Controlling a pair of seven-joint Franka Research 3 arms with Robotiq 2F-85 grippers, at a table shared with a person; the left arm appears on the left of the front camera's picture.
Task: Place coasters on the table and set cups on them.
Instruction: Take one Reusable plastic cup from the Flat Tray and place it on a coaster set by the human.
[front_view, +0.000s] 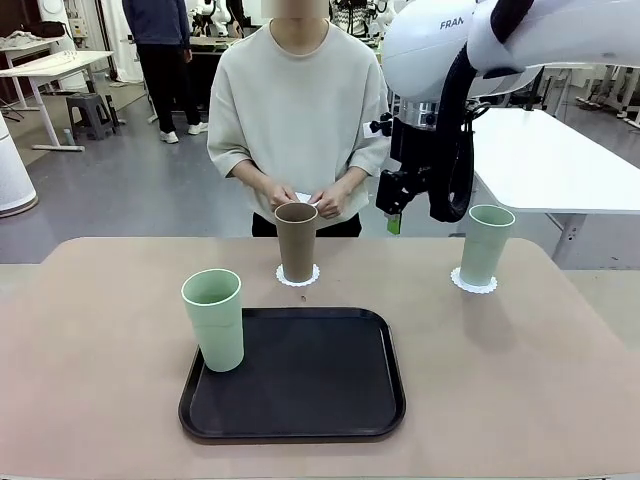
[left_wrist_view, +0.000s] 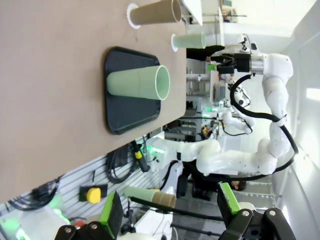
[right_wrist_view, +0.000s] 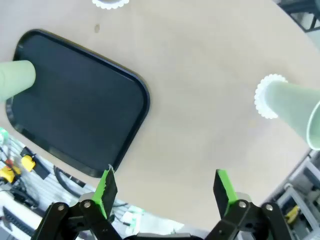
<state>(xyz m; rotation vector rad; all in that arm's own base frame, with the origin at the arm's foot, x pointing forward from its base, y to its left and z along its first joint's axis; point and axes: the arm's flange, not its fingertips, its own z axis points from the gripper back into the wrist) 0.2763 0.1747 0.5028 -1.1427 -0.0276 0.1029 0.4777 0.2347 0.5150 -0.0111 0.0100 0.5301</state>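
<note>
Two cups (front_view: 296, 240) on coasters (front_view: 298, 277), third on tray (front_view: 320, 372)

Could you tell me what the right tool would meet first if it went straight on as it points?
The right tool would probably meet the bare table, between the black tray and the mint cup on its coaster; nothing seems in the way, though depth is unclear.

light: bright, even | shadows: soft on table (front_view: 560, 400) | left wrist: glare, edges bent

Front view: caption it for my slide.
Brown cup and a mint cup stand on coasters; another mint cup sits on the black tray.
</note>
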